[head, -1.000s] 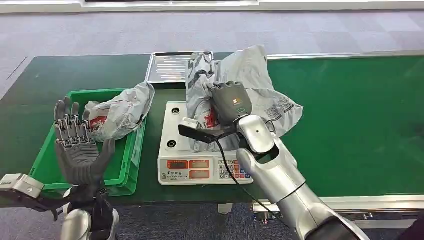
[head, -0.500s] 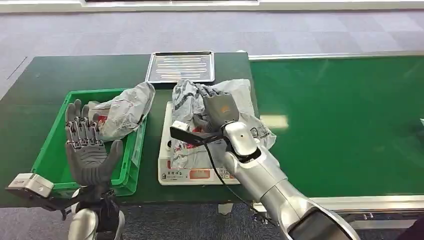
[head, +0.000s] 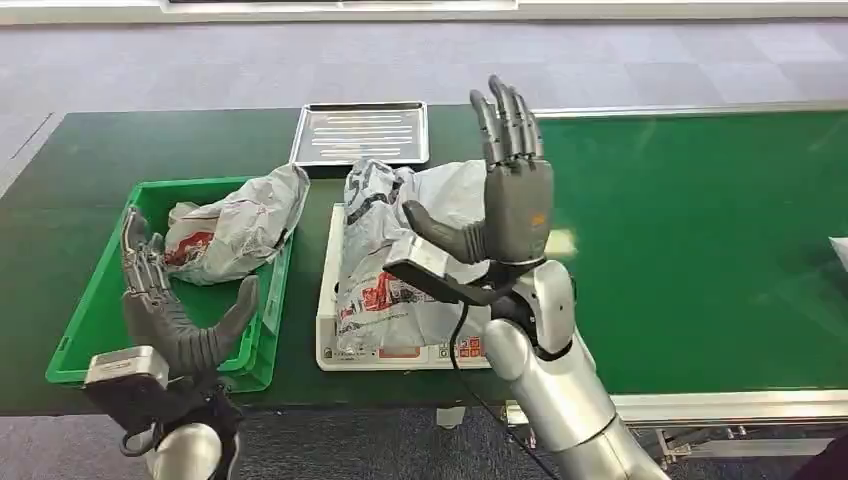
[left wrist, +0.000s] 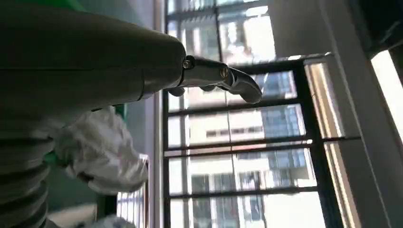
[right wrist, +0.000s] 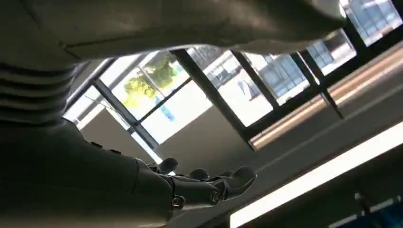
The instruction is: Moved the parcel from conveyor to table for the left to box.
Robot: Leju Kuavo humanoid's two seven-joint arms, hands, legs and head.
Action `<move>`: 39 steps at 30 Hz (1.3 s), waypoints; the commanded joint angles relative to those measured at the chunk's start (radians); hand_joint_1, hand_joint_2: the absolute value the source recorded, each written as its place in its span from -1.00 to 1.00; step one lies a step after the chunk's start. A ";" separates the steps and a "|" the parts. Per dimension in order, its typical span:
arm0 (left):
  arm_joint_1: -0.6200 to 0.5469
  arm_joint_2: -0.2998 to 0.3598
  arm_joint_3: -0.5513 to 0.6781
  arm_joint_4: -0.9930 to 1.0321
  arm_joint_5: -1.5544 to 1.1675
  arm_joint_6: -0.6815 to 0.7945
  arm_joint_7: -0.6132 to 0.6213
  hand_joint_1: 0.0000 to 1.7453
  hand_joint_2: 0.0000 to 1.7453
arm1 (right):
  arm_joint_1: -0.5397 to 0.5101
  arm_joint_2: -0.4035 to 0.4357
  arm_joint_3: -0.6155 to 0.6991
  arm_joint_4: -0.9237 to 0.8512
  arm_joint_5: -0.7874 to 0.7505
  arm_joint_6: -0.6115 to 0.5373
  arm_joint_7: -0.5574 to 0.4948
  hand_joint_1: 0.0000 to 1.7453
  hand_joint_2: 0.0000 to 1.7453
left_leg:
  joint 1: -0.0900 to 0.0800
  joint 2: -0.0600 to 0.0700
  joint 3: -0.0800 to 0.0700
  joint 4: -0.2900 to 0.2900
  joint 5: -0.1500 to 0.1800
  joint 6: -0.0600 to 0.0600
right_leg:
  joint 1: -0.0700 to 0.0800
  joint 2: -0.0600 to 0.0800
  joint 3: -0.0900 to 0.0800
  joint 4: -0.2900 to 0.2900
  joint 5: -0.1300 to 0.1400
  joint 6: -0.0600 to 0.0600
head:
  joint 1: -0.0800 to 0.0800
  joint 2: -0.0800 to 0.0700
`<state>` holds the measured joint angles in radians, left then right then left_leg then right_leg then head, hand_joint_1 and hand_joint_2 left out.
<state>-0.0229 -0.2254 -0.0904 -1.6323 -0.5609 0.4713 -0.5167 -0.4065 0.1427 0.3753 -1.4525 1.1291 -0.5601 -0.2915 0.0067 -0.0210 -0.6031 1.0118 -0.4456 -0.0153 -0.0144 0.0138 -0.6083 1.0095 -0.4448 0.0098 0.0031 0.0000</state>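
A crumpled grey plastic parcel (head: 400, 245) with red print lies on the white scale (head: 330, 345) in the middle of the table. My right hand (head: 505, 200) is raised above it, fingers straight up and spread, holding nothing. A second grey parcel (head: 235, 225) lies in the green bin (head: 100, 320) to the left and appears as a white crumpled mass (left wrist: 102, 154) in the left wrist view. My left hand (head: 170, 300) hovers over the bin's near part, palm up and fingers apart, empty.
A metal tray (head: 362, 132) sits behind the scale. The green conveyor belt (head: 700, 230) runs to the right, with a white object (head: 838, 252) at its right edge. The dark green table (head: 60, 190) extends left of the bin.
My right hand let go of the parcel on the scale and lifted up, fingers spreading. My left hand dropped lower and tilted over the bin's near edge.
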 commanded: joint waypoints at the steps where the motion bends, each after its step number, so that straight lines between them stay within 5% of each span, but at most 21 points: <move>1: -0.584 0.160 -0.312 0.474 -0.643 -0.475 0.290 -1.00 1.00 | 0.099 -0.001 -0.084 -0.236 -0.114 -0.030 -0.067 -1.00 -1.00 | 0.001 -0.016 -0.004 0.001 0.005 0.000 | 0.002 -0.019 0.002 0.001 -0.001 -0.001 | 0.000 0.000; 2: -0.708 0.153 -0.386 0.683 -0.742 -0.454 0.307 -1.00 1.00 | 0.062 0.021 -0.088 -0.184 -0.131 0.000 -0.070 -1.00 -1.00 | 0.000 -0.018 -0.003 0.001 0.005 0.000 | 0.001 -0.021 0.002 0.001 -0.001 -0.001 | 0.000 0.000; 7: -0.902 0.080 -0.561 1.163 -0.838 -0.439 0.270 -1.00 1.00 | 0.023 0.062 -0.091 -0.111 -0.101 0.035 -0.063 -1.00 -1.00 | 0.000 -0.007 -0.002 0.001 0.008 -0.001 | 0.001 -0.011 0.001 0.000 0.007 -0.001 | 0.000 0.000; 26: -0.785 0.060 -0.757 1.331 -0.820 -0.541 0.077 -1.00 1.00 | 0.071 0.056 -0.115 -0.149 -0.051 0.021 -0.040 -1.00 -1.00 | 0.000 0.006 0.004 -0.002 0.006 0.002 | 0.001 0.003 0.005 -0.002 0.007 0.000 | 0.000 0.000; 27: -0.772 0.063 -0.769 1.337 -0.821 -0.553 0.070 -0.38 1.00 | 0.078 0.056 -0.120 -0.155 -0.046 0.018 -0.037 -1.00 -1.00 | 0.000 0.006 0.005 -0.003 0.007 0.001 | 0.001 0.003 0.006 -0.003 0.008 -0.001 | 0.000 0.000; 28: -0.761 0.067 -0.778 1.345 -0.814 -0.563 0.050 1.00 1.00 | 0.088 0.058 -0.128 -0.165 -0.042 0.020 -0.034 -1.00 -1.00 | 0.000 0.007 0.005 -0.003 0.007 0.001 | 0.000 0.003 0.005 -0.003 0.008 -0.001 | 0.000 0.000; 35: -0.834 0.076 -0.707 1.298 -0.691 -0.382 0.081 1.00 1.00 | 0.144 0.055 -0.172 -0.231 -0.002 0.036 -0.019 -1.00 -1.00 | 0.000 0.003 0.007 -0.003 0.007 0.002 | 0.001 -0.001 0.009 -0.003 0.007 -0.001 | 0.000 0.000; 38: -0.931 0.116 -0.524 1.127 -0.560 -0.082 0.211 1.00 1.00 | 0.181 0.053 -0.199 -0.251 0.015 0.032 -0.011 -1.00 -1.00 | 0.001 0.001 0.001 0.001 0.007 0.002 | 0.002 -0.004 0.004 -0.001 0.007 -0.001 | 0.000 0.000; 39: -0.954 0.142 -0.486 1.058 -0.558 -0.083 0.243 1.00 1.00 | 0.190 0.054 -0.205 -0.255 0.023 0.026 -0.011 -1.00 -1.00 | 0.002 0.001 0.000 0.001 0.007 0.002 | 0.002 -0.005 0.003 0.000 0.007 -0.001 | 0.000 0.000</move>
<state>-0.8434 -0.1667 -0.7794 -0.3814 -1.2510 0.1061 -0.4240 -0.2703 0.1938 0.2549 -1.6701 1.1250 -0.5318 -0.3128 0.0067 -0.0208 -0.6004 1.0120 -0.4383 -0.0134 -0.0142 0.0123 -0.6032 1.0095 -0.4383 0.0101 0.0030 0.0000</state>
